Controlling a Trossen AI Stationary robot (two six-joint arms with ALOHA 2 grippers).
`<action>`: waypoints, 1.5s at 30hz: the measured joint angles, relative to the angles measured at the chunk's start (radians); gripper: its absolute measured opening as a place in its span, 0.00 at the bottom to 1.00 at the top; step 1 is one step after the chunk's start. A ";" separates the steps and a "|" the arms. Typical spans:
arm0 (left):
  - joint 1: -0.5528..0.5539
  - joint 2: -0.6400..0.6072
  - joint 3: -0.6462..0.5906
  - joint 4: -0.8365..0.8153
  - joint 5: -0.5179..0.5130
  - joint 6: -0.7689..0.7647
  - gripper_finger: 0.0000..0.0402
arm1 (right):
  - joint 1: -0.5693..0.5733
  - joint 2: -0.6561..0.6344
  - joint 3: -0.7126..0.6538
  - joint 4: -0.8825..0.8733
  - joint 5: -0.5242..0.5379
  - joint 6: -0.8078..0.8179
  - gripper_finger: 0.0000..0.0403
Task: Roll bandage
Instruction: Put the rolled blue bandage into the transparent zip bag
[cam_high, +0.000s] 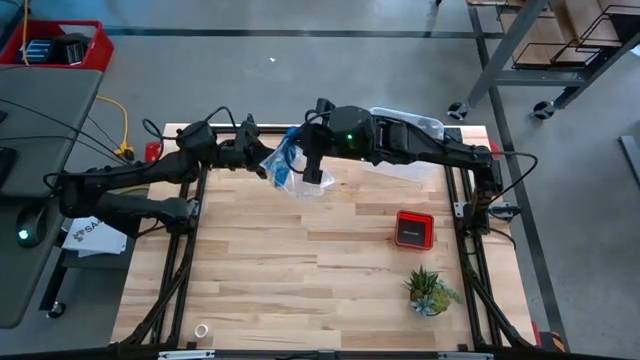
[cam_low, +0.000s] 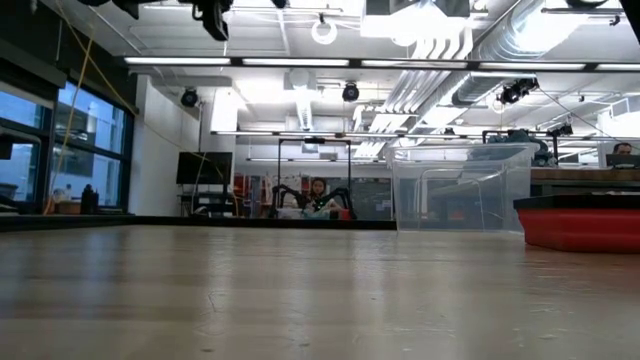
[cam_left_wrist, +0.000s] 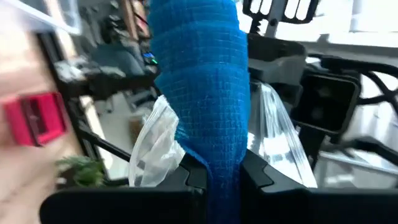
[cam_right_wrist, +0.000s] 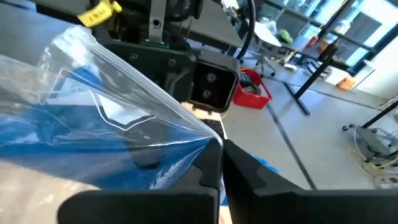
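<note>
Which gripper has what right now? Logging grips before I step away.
Left gripper: shut on the bandage.
Right gripper: shut on the clear plastic bag.

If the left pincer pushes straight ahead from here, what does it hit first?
Probably the right arm's wrist housing, just past the bandage the left pincer is shut on and the plastic bag hanging from it. Depth there is unclear.
</note>
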 joint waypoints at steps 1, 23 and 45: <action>-0.007 0.001 0.000 0.021 0.018 -0.001 0.06 | 0.002 -0.001 0.001 -0.001 0.019 -0.002 0.00; -0.073 0.055 0.001 0.223 0.060 0.097 0.12 | 0.001 0.002 -0.001 0.007 -0.082 -0.004 0.00; -0.095 0.080 0.002 0.389 0.123 0.226 0.14 | 0.004 0.009 -0.003 -0.145 -0.201 0.040 0.00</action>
